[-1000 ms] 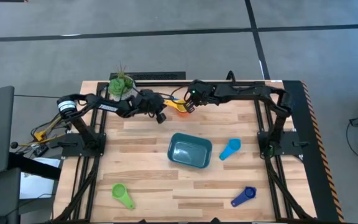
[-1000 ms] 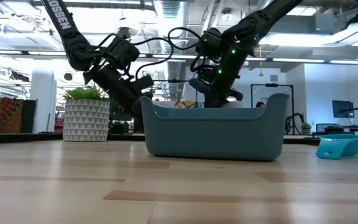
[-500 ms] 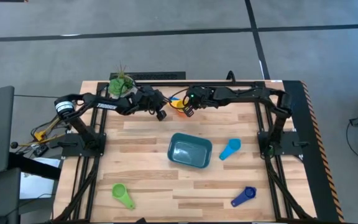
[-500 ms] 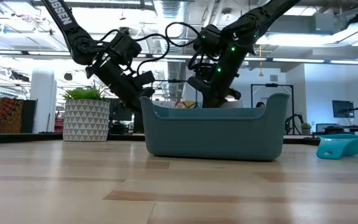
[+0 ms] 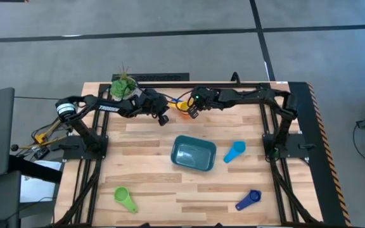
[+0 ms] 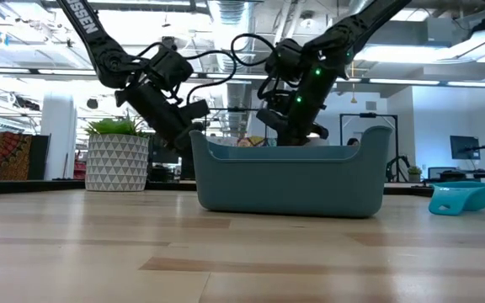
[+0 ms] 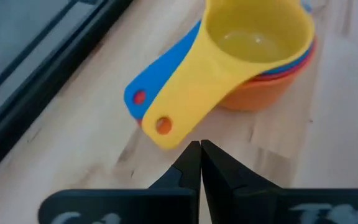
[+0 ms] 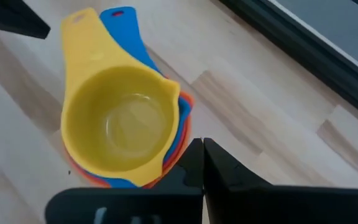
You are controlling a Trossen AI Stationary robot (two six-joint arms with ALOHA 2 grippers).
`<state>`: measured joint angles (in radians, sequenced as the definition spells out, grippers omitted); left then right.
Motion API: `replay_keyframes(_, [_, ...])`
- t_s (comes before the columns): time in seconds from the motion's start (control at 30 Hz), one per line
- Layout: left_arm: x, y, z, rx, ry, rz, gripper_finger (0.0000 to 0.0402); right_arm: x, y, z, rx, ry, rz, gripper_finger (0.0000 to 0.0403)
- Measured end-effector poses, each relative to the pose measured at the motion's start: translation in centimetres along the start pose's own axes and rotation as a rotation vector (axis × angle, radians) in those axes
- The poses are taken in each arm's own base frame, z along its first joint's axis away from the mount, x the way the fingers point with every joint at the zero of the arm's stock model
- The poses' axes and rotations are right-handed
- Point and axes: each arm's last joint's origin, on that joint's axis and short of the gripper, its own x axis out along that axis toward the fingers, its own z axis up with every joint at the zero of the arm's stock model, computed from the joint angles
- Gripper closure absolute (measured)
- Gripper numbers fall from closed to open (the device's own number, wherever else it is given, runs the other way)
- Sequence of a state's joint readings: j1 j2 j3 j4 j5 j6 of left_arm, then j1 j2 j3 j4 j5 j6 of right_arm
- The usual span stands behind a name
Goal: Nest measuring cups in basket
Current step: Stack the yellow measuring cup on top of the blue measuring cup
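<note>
Both arms reach in low toward the far edge of the table, meeting from opposite sides at a nested stack of measuring cups (image 5: 181, 106): yellow cup (image 7: 253, 37) on top, blue, red and orange below, sitting on the wood behind the basket (image 5: 194, 154). Left gripper (image 7: 200, 155) comes from the plant pot (image 5: 123, 87) side, tilted down, jaws pressed together on nothing, tips just short of the yellow handle. Right gripper (image 8: 199, 155) faces it from the other side, angled down, jaws also closed and empty, tips right beside the stack's rim. Basket is mid-table, empty, well apart from the stack. Loose cups: light blue cup (image 5: 234, 151) just right of basket, green cup (image 5: 125, 198) near-left, dark blue cup (image 5: 248, 199) near-right.
</note>
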<state>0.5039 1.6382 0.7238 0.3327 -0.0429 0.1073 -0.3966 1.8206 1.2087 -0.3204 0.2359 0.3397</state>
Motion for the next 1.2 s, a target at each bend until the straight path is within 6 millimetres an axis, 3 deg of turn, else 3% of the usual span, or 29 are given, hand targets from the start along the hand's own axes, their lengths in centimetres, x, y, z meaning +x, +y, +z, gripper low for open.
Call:
replay_keyframes(0.33, [0.0, 1.3, 0.5, -0.014, -0.064, 0.031, 0.0401, 0.2, -0.4, 0.2, 0.007, -0.009, 0.001, 0.0388])
replay_keyframes(0.53, [0.0, 1.9, 0.6, -0.018, -0.083, 0.049, 0.0401, 2.0, 0.0, -0.6, -0.005, 0.034, 0.013, 0.0393])
replay_keyframes(0.7, [-0.2, 1.6, 0.5, -0.021, -0.063, -0.009, 0.0401, 2.9, 0.3, -1.5, -0.017, 0.076, 0.004, 0.0388])
replay_keyframes(0.9, [-0.2, 0.9, -0.1, -0.008, -0.012, -0.129, 0.0401, 2.7, 0.4, -1.3, -0.024, 0.068, 0.007, 0.0392])
replay_keyframes(1.2, [-0.2, 0.6, -0.3, 0.025, 0.013, -0.167, 0.0401, 2.6, 0.4, -1.2, -0.042, 0.062, 0.007, 0.0388])
